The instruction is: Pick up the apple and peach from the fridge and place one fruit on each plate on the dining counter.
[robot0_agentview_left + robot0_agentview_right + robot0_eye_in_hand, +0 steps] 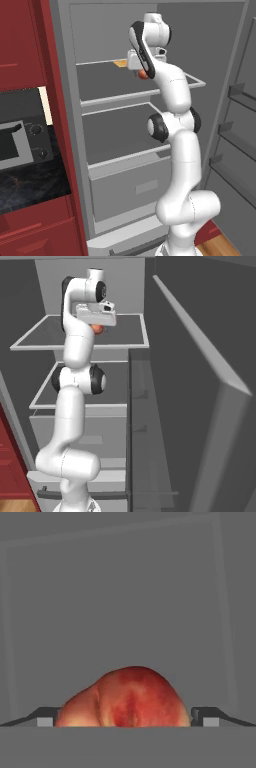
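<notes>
The peach point(127, 699), red with a yellowish flank, sits on the upper shelf point(110, 82) of the open fridge point(70, 150), between the claw's point(127, 722) fingertips point(45, 719). The claw is spread wide with a tip either side of the fruit (apparently lined up to pinch it), nothing gripped yet.

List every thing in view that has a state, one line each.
fridge: door open, shelves exposed.
fridge drawer: shut.
gripper: open, fingertips either side of the fruit, not closed on it.
red-orange fruit: on the upper shelf, between the fingers, not gripped.
</notes>
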Tool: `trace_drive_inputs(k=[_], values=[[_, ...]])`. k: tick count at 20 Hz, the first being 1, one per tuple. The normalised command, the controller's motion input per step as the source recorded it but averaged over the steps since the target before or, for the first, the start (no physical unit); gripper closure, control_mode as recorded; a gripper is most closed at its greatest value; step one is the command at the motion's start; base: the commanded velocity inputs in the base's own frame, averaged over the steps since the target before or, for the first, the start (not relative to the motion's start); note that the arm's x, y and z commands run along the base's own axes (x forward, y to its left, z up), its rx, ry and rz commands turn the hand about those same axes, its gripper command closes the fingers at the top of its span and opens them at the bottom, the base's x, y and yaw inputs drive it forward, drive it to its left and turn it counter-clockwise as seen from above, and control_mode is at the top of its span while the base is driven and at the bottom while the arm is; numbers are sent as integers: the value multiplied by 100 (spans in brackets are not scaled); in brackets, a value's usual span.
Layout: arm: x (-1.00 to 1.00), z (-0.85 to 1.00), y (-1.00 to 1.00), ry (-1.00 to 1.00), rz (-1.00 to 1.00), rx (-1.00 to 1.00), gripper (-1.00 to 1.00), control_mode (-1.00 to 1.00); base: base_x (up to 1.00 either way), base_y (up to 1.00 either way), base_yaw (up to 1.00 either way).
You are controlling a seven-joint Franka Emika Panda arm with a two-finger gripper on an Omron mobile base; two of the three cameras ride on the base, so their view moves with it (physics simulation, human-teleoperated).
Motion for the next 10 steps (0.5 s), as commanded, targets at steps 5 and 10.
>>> trace_drive_inputs(k=[5, 10], values=[[0, -24, 0, 0, 0, 0, -100, -100, 0, 0, 0], [-12, 0, 0, 0, 0, 0, 100, -100, 0, 0, 0]])
